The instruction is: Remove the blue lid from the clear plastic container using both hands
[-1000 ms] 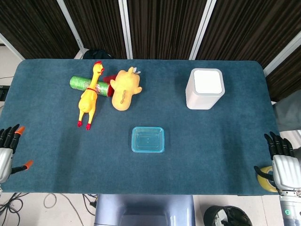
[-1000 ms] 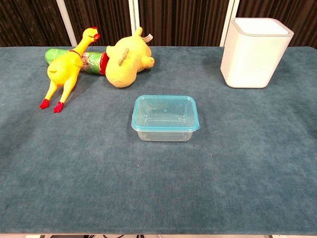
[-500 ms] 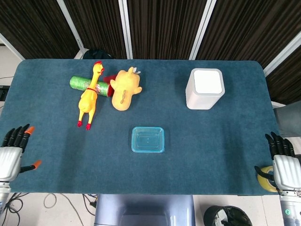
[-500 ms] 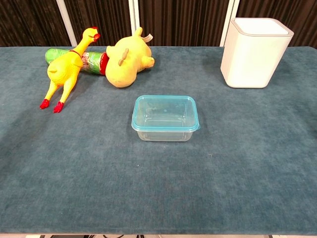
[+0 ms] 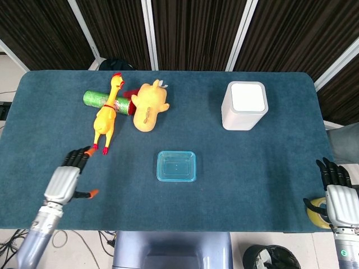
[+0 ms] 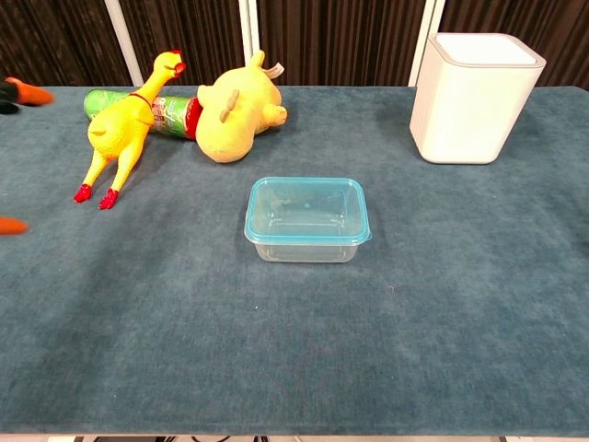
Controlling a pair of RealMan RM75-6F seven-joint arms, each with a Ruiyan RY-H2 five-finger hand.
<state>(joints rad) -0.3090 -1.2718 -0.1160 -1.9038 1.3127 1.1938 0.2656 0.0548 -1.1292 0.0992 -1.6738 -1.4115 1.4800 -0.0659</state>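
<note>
Blue lid (image 5: 176, 166) sits on the clear plastic container (image 5: 176, 178) mid-table in the head view; the left hand (image 5: 66, 180) hovers spread and empty well left of it, the right hand (image 5: 338, 197) spread and empty off the table's right edge. In the chest view the container (image 6: 306, 243) is central, with only orange fingertips (image 6: 34, 93) showing at the left edge.

This looks like a robotics lab. A teal cloth-covered table (image 5: 269, 168) backs onto dark slatted panels (image 5: 190, 33). Loose cables (image 5: 67, 241) trail on the floor just behind the left hand (image 5: 64, 182).
</note>
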